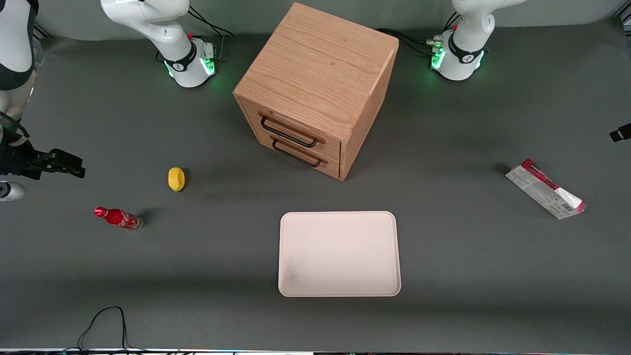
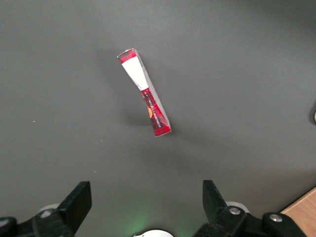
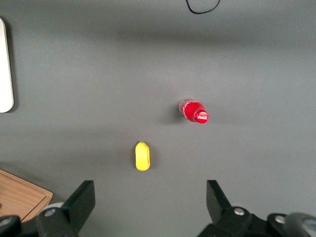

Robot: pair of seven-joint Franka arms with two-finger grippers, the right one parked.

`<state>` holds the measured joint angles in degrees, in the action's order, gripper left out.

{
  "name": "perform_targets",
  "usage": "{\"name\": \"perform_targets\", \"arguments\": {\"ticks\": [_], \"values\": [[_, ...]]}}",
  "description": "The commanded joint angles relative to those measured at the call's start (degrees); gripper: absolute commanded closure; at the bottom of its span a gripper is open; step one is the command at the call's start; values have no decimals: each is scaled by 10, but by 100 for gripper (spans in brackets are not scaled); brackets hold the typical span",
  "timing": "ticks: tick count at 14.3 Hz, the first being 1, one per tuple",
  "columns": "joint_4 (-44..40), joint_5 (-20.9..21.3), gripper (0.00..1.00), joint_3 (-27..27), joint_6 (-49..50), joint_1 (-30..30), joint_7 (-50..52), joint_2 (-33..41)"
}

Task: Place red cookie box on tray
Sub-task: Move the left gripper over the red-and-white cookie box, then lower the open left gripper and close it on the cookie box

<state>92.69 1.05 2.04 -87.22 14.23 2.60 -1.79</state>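
The red cookie box [image 1: 546,189] lies on the grey table toward the working arm's end, apart from everything else. It is long and thin, with a pale printed face and red edges. From the wrist it shows as a red and white strip [image 2: 145,94]. My gripper [image 2: 145,190] hangs above the table, open and holding nothing, with the box a good way ahead of its fingertips. Only a black part of that hand [image 1: 620,133] shows in the front view. The cream tray [image 1: 339,254] sits bare near the front camera, in front of the cabinet's drawers.
A wooden drawer cabinet [image 1: 318,88] stands mid-table, its corner [image 2: 303,207] showing near my gripper. A yellow lemon [image 1: 176,178] and a small red cola bottle [image 1: 118,218] lie toward the parked arm's end. A black cable [image 1: 106,320] loops at the front edge.
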Motion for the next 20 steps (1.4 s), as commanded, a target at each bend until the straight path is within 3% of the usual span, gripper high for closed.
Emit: {"name": "perform_targets", "arguments": {"ticks": [1, 4, 8, 13, 15, 20], "values": [[20, 14, 0, -6, -5, -3, 34, 16], [46, 14, 0, -4, -27, 7, 166, 24], [114, 11, 0, -4, -87, 29, 249, 65], [222, 0, 0, -4, -184, 37, 254, 75], [264, -20, 0, -4, -245, 38, 254, 58], [347, -21, 0, -4, -421, 37, 253, -18]]}}
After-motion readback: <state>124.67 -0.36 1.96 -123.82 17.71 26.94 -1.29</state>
